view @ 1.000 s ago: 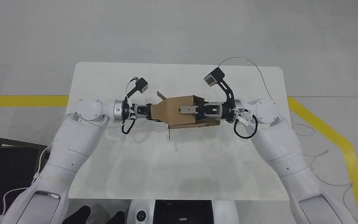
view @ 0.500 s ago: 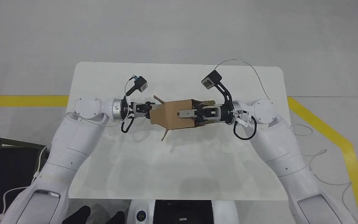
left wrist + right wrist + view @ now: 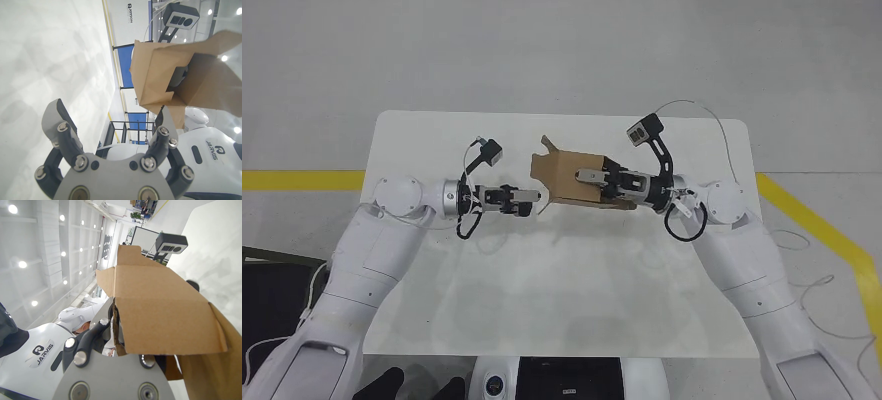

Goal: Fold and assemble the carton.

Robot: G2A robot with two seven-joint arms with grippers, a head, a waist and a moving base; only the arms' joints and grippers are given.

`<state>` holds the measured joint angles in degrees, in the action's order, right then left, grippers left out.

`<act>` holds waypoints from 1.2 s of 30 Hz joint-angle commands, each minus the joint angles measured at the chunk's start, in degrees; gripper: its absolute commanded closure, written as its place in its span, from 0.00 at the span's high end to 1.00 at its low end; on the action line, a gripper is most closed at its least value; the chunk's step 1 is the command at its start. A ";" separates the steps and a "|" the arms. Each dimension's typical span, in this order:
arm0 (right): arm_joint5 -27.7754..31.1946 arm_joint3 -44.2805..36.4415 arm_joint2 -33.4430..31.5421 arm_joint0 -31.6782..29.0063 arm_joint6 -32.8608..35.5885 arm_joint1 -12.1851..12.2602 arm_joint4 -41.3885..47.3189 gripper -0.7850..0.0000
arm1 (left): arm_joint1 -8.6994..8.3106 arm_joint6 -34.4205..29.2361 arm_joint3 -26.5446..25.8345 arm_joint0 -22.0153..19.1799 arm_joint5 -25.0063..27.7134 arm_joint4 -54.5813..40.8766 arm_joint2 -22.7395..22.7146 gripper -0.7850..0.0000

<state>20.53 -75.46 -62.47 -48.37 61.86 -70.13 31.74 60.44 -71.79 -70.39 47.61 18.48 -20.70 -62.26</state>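
The brown cardboard carton (image 3: 567, 172) hangs above the white table (image 3: 542, 300), partly unfolded, its flaps loose at both ends. My right gripper (image 3: 594, 180) is shut on a wall of the carton (image 3: 160, 306) at its right end; one finger (image 3: 109, 311) shows beside the cardboard and the other is hidden behind it. My left gripper (image 3: 532, 194) is open with nothing between its fingers, just left of the carton and a little nearer the table's front. In the left wrist view the gripper (image 3: 111, 106) faces the carton's open end (image 3: 160, 75), apart from it.
The table stretches bare to the front, left and right of both arms. A yellow floor line (image 3: 302, 180) runs past the table on either side.
My left gripper has stayed open and hardly moved. The right arm has carried the carton toward the table's back and right, and turned it.
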 commanded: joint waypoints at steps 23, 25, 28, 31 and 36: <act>-5.54 -2.01 1.35 -0.68 0.86 0.24 -5.73 0.00 | -0.27 2.78 -1.62 -0.13 -1.45 2.28 -0.44 1.00; -5.80 -1.94 1.70 -0.35 1.51 0.19 -5.75 0.00 | -0.27 2.52 -1.71 -0.23 -1.36 2.14 -0.41 1.00; -6.00 -1.88 2.18 -0.06 1.85 0.09 -5.69 0.00 | -0.24 1.89 -2.18 -0.20 -1.20 2.05 -0.07 1.00; -6.05 -1.64 2.36 0.20 2.11 0.05 -5.66 0.00 | -0.20 1.38 -2.71 -0.09 -1.04 1.87 0.26 1.00; -6.12 -1.48 2.52 0.39 2.35 0.02 -5.64 0.00 | -0.20 0.88 -3.29 0.07 -0.89 1.82 0.53 1.00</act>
<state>14.40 -76.94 -59.97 -47.99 64.21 -70.10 26.10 60.24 -70.86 -73.62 47.67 17.59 -18.90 -61.76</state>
